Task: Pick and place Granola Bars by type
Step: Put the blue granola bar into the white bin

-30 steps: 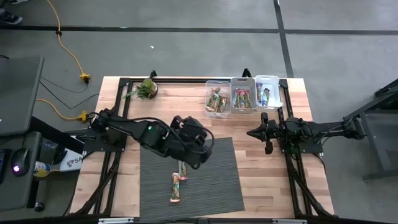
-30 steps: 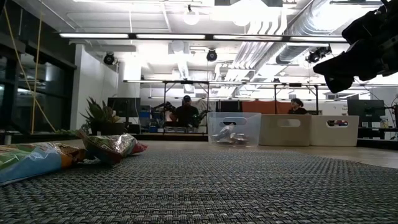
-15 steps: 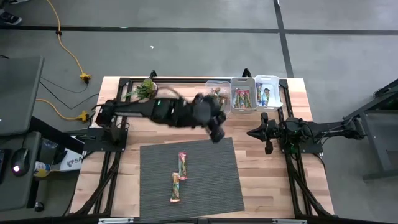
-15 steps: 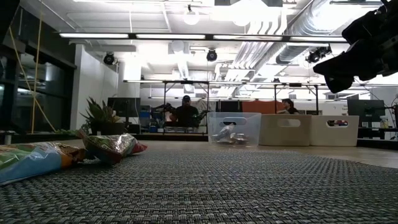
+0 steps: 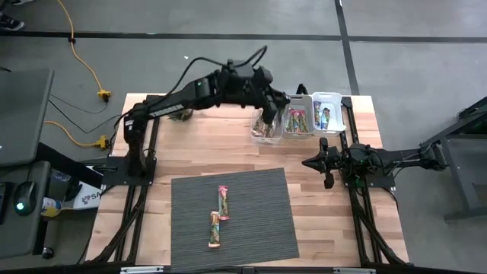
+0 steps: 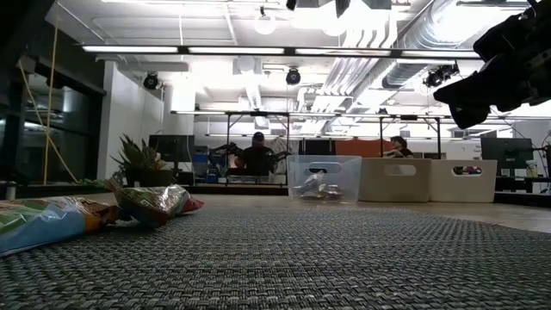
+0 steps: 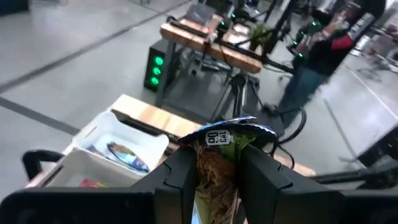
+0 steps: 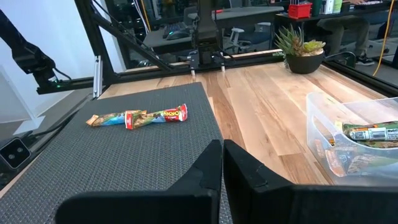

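Over the far edge of the wooden surface (image 5: pixel 198 148), seen from above, the left tool (image 5: pixel 268 114) reaches above the leftmost of three bins (image 5: pixel 266 124), grasping a granola bar. That bin holds orange-tan bars, the middle bin (image 5: pixel 297 116) pink-red ones, the right bin (image 5: pixel 328 111) blue-green ones. Two more bars lie on the grey mat (image 5: pixel 232 217): a pink-ended one (image 5: pixel 224 203) and, just beside it toward the near edge, another (image 5: pixel 214 230). A potted plant (image 5: pixel 179 109) stands at the far left corner. The right tool (image 5: pixel 313 162) waits clenched, empty, above the bare wood right of the mat.

Across the mat at table height, the two bars (image 6: pixel 103 211) lie at left, the bins (image 6: pixel 324 179) stand far off, and people sit at desks beyond.

From the left wrist, the dark fingers (image 7: pixel 180 177) clamp an orange-tan bar (image 7: pixel 217 163) upright, above the bins.

From the right wrist, the shut fingers (image 8: pixel 205 171) point across the mat toward the two bars (image 8: pixel 138 117), with the nearest bin (image 8: pixel 348 146) beside and the plant (image 8: pixel 302 48) beyond.
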Robot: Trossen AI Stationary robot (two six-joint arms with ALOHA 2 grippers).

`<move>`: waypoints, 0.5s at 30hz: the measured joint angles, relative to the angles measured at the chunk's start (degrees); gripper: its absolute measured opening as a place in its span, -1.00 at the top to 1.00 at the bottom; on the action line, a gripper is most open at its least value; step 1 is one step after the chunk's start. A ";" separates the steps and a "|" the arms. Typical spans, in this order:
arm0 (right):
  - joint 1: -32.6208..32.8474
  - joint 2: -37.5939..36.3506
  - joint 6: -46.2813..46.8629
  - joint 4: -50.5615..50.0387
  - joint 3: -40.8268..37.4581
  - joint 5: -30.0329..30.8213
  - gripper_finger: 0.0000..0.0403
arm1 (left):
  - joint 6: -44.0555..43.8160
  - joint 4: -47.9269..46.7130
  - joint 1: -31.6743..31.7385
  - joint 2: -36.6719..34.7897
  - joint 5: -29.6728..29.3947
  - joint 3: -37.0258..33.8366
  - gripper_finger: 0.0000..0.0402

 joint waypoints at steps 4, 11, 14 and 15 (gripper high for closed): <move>0.00 0.00 0.00 -0.02 0.00 0.00 1.00 | 0.34 3.07 2.45 1.69 5.27 0.00 0.53; -0.02 0.00 -0.02 0.00 0.00 0.00 1.00 | 0.08 5.46 5.06 5.02 12.99 -0.24 0.53; 0.00 -0.01 0.00 0.00 0.00 0.00 1.00 | -0.42 7.48 5.23 6.76 15.86 -0.02 0.53; -0.01 0.04 0.00 -0.01 0.01 0.00 1.00 | -0.56 6.84 5.59 6.92 17.23 -0.20 0.53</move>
